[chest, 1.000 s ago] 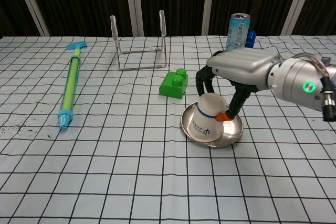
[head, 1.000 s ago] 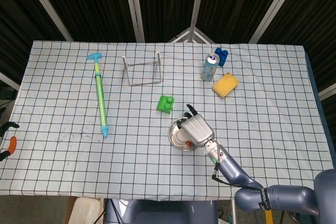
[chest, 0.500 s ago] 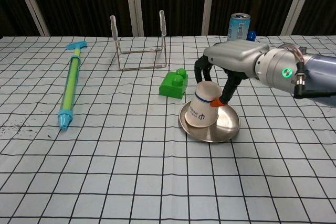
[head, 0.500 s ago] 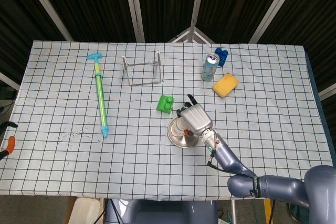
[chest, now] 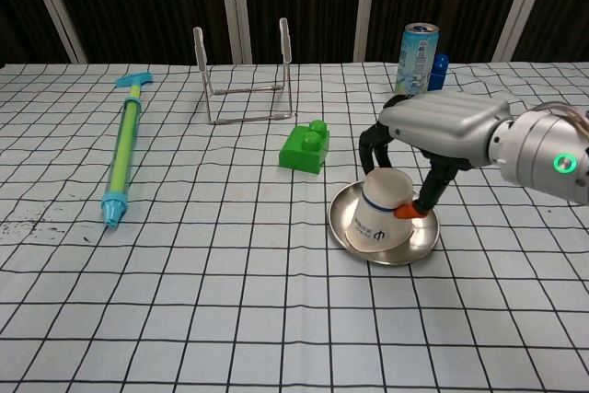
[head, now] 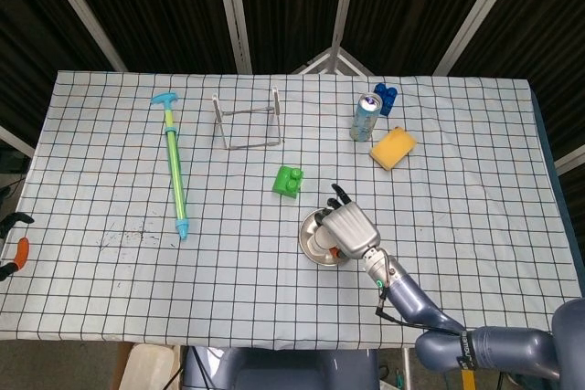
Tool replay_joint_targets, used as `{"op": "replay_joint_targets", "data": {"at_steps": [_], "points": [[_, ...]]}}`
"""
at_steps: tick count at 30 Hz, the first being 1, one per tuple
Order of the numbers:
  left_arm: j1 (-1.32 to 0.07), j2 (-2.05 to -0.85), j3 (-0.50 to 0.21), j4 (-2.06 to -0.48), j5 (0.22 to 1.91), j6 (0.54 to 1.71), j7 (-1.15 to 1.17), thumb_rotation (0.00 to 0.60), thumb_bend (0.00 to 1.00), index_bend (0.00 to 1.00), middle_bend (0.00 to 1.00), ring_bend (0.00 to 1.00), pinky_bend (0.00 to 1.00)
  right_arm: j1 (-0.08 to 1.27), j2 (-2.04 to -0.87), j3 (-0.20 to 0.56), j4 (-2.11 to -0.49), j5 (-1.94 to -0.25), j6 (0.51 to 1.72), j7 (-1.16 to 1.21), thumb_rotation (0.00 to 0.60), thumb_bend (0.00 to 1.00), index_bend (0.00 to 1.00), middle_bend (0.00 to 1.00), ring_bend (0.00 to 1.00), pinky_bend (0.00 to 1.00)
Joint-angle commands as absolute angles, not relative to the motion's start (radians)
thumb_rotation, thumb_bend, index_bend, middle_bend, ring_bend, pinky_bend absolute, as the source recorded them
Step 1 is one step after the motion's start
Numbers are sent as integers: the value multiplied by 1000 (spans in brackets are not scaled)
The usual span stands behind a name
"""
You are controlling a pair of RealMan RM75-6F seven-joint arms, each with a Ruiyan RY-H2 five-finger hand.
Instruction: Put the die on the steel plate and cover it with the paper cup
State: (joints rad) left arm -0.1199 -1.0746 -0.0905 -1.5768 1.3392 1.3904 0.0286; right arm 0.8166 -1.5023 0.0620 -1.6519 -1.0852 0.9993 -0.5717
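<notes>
The right hand point(chest: 433, 135) holds the cup point(chest: 382, 212) upside down, tilted on the plate point(chest: 342, 227); it looks light and squashy, so hold its sides softly, and the die is probably hidden underneath.

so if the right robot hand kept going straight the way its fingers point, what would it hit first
Its fingers point mostly forward and a little down, so the right robot hand would press further onto the upside-down white paper cup it already grips, with the round steel plate right beneath. The die isn't visible.

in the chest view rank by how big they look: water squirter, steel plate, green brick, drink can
1. water squirter
2. steel plate
3. green brick and drink can: look alike, and the can stands farther back, so unranked.
</notes>
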Motion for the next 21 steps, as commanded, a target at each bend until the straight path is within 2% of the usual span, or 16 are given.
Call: {"op": "replay_joint_targets", "data": {"at_steps": [1,9,21], "points": [[-118,-1073,-92,-1576,1337,1392,23,600,692,360,0,0,118,818,-1509,74,-1636,-1075,1008,-585,600,341,619,534,256,0],[-125,-1076,-90,-1572,1338,1380,28,600,692,361,0,0,118,819,-1514,84,-1618,-1056,1003,-590,600,340,625,534,256,0],[-126,-1079,-88,-1576,1341,1381,37,600,693,363,0,0,118,777,-1426,78,-1644,-1059,1026,-568,600,341,638,534,256,0]]}}
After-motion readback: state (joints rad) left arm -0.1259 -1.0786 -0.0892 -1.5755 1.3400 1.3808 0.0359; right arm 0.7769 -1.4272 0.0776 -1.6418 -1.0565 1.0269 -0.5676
